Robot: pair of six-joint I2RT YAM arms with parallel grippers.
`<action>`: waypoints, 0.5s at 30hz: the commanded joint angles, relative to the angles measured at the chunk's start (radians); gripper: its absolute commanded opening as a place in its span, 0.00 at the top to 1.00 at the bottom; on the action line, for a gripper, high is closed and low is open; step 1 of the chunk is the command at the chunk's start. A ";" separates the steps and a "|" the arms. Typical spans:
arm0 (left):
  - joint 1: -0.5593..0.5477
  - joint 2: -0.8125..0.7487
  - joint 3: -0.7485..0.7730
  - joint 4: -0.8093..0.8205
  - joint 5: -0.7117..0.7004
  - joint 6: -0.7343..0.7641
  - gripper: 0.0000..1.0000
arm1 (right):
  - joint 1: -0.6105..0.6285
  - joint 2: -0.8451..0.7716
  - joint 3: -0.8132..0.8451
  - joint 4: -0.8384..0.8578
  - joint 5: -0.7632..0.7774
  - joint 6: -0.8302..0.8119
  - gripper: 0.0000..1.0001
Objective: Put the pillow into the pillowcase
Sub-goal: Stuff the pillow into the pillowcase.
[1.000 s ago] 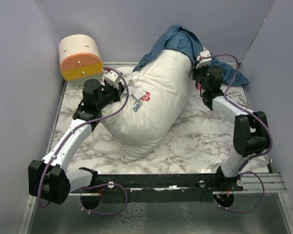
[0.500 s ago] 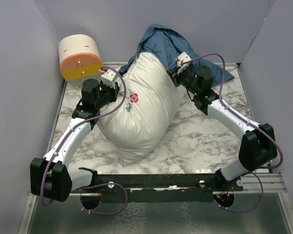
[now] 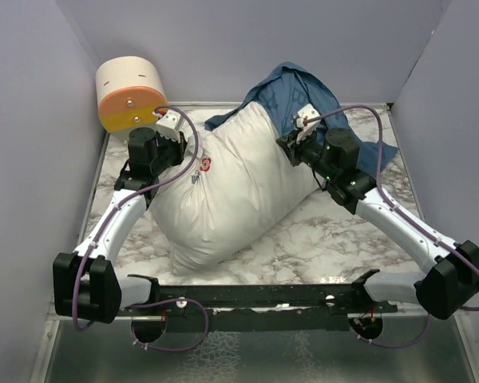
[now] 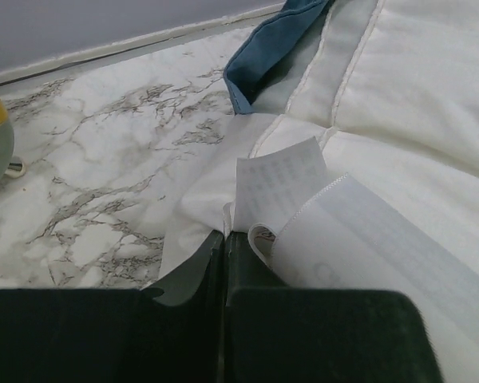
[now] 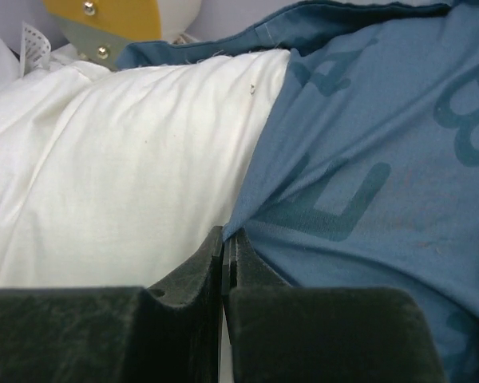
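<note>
Your left gripper [image 4: 223, 249] is pinching a fold of the pillow [image 3: 239, 179] at its white edge, beside the paper tag [image 4: 275, 187]. Your right gripper [image 5: 225, 243] is clamping the pillowcase [image 5: 367, 159] hem against the pillow. The pillow is lying diagonally across the table [image 3: 335, 231], with the pillowcase covering its end near the far edge.

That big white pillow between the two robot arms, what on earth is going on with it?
Two robot arms are working a plump white fabric pillow into a dark blue printed fabric pillowcase on a marble-patterned table. The left gripper is shut on the pillow's edge beside its label. The right gripper is shut on the pillowcase's open hem. Only the pillow's far end is inside the case; most of it lies outside.
</note>
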 commanded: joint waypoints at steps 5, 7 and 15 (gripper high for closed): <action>-0.001 -0.009 -0.014 0.068 -0.020 -0.018 0.40 | 0.033 0.177 0.030 -0.081 0.160 0.136 0.99; -0.001 -0.066 -0.027 0.064 -0.111 0.007 0.23 | 0.030 0.156 -0.008 -0.057 0.194 0.150 0.96; -0.001 -0.212 0.159 -0.212 -0.191 0.065 0.13 | -0.030 -0.001 -0.043 -0.074 0.134 0.146 0.42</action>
